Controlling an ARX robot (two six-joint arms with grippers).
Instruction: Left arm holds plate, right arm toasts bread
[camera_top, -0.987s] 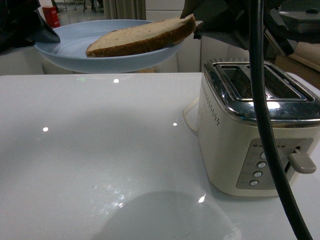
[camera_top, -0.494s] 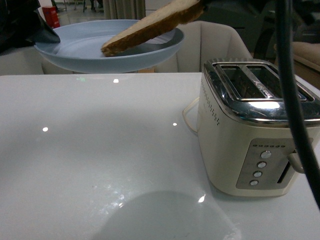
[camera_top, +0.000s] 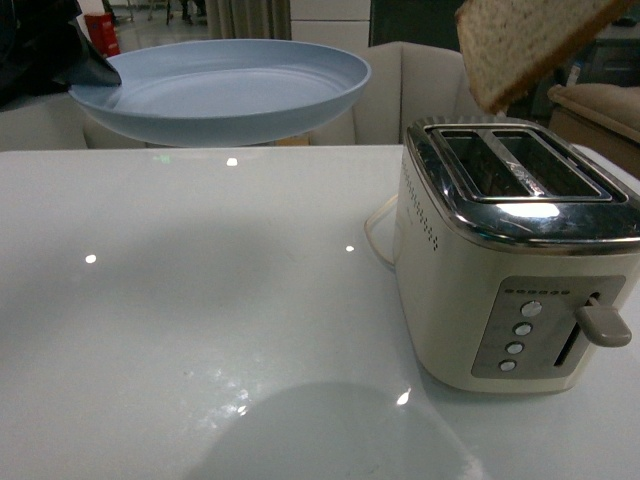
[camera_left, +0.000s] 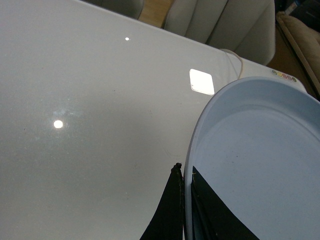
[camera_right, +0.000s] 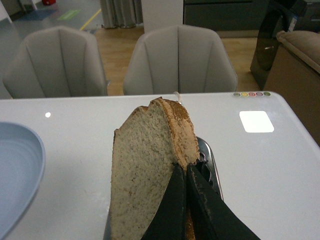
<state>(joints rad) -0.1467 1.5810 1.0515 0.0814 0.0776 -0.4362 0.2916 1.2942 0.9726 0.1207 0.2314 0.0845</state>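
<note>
Two black pincers are gripping: your left pincer (camera_left: 185, 172) is pinching the rim of the round pale-blue plate (camera_top: 220, 95), holding it level above the white counter (camera_top: 200, 300); your right pincer (camera_right: 186, 170) is clamping the crust of the light-brown bread half-slice (camera_right: 145, 170), tilted above the cream toaster (camera_top: 500, 290).

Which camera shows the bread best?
Right wrist view: the bread is large in its lower middle, crust pinched in the right gripper. Front view catches only its lower end above the toaster; left wrist view shows none.

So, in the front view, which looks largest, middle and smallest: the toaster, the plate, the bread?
1. toaster, nearest the camera, so its real rank is unsure.
2. plate.
3. bread, cut off by the picture's top edge.
</note>
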